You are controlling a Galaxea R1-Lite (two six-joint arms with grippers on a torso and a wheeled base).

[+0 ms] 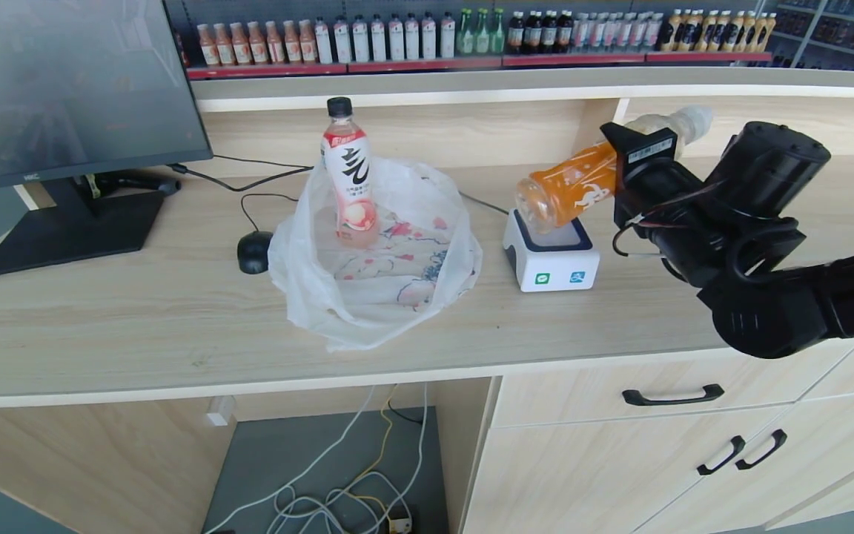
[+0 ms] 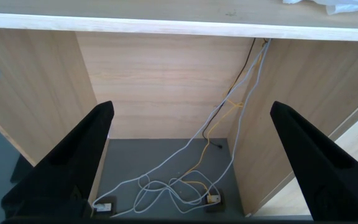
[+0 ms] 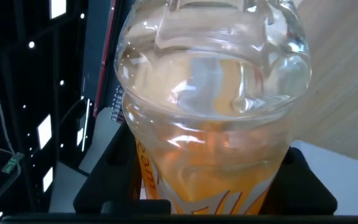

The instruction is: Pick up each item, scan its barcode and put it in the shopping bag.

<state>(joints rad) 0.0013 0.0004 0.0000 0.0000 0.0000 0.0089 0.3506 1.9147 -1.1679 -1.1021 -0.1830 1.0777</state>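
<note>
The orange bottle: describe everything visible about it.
The orange bottle is clear plastic holding pale, clear drink, with an orange label printed in white. It is tilted in the air, base down and its clear upper end raised toward the back wall. The right claw is shut around its upper half. Its base hangs just over the dark top of the white scanner. Whether they touch cannot be told.

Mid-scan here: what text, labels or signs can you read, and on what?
Nothing reads cleanly.
Pink bottle: large dark stylised characters, illegible.
Orange bottle: white print, blurred.
Scanner: green and blue icons, no words.
White sticker on right gripper: too small.
Monitor logo: too small.
</note>
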